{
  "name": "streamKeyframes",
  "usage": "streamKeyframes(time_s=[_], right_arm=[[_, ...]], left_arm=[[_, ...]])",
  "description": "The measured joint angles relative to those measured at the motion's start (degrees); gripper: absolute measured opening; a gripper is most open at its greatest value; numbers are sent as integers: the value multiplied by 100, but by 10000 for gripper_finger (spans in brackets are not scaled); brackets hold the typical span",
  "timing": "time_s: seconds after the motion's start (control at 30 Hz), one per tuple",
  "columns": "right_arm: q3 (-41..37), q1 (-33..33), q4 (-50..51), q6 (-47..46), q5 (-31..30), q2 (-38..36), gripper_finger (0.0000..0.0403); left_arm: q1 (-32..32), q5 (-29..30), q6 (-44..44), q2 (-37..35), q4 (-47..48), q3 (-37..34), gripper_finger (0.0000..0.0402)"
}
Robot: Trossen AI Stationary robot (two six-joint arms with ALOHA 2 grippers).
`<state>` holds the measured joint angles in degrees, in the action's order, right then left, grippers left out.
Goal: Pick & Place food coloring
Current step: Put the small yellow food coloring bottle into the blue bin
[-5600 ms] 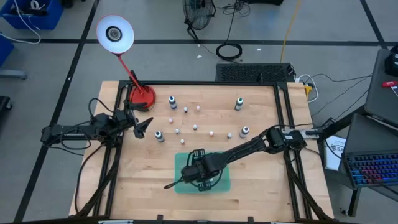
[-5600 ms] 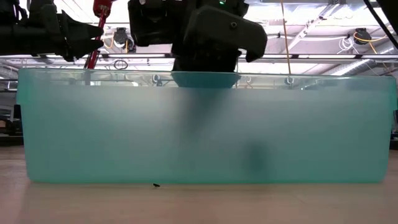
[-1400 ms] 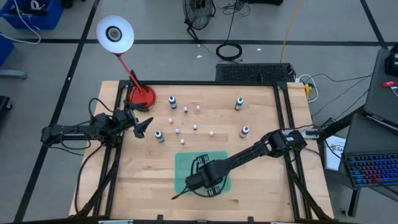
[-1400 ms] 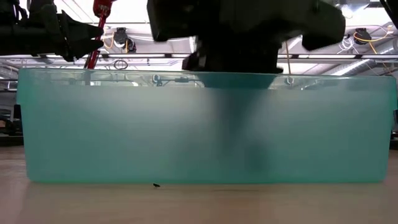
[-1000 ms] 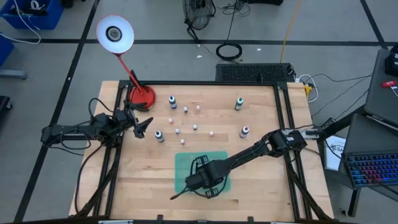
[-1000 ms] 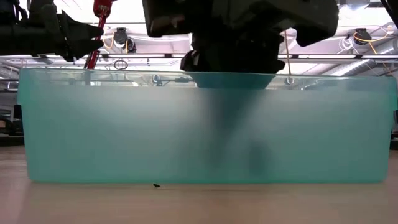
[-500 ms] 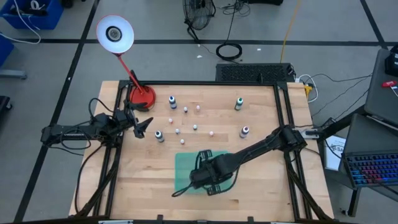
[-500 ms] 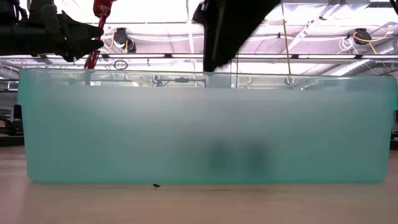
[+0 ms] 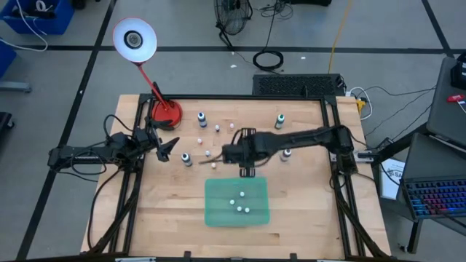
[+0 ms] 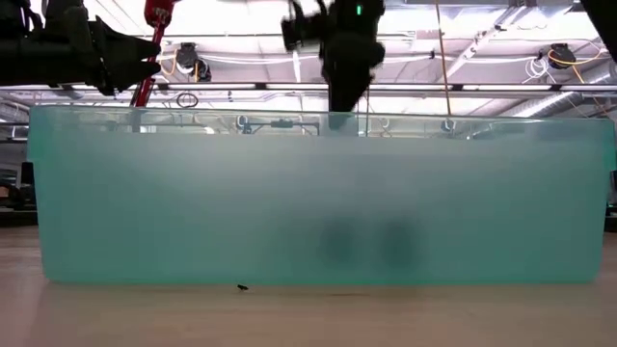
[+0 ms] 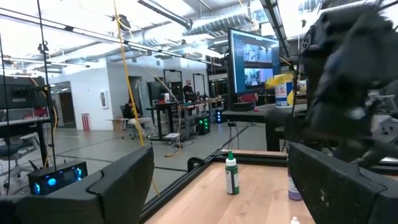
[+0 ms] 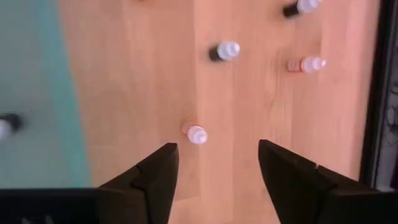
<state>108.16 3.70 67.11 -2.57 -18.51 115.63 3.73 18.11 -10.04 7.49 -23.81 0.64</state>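
Several tiny white-capped food coloring bottles (image 9: 239,204) lie in the teal bin (image 9: 215,215); in the low view two show as dark shapes (image 10: 337,241) behind its wall. More of them stand on the wood beyond the bin, such as one (image 9: 208,153). My right gripper (image 9: 227,153) hangs open above these, pointing steeply down with nothing in it. In its wrist view (image 12: 214,165) one small bottle (image 12: 194,133) stands just ahead of the fingertips, untouched. My left gripper (image 9: 166,148) waits open at the table's left edge.
Larger bottles stand around the small ones: one far left (image 9: 202,117), a green one far right (image 9: 279,121), one near my left gripper (image 9: 187,159), one by the right arm (image 9: 287,153). A red lamp base (image 9: 167,113) sits at the far left corner.
My right gripper has risen out of the teal bin and swung toward the table's far edge, now over the loose bottles. It carries nothing. A second dark bottle shape now shows in the bin where the gripper had stood.
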Motion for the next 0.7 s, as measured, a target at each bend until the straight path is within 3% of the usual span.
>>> streamKeyframes(time_s=[0.3, 0.7], right_arm=[[-1199, -616, -961, 357, 694, 13, 231], [-1990, -705, -1970, 433, 1138, 12, 228]], left_arm=[[0, 0, 0, 0, 0, 0, 365], [-1, 0, 0, 0, 0, 0, 365]])
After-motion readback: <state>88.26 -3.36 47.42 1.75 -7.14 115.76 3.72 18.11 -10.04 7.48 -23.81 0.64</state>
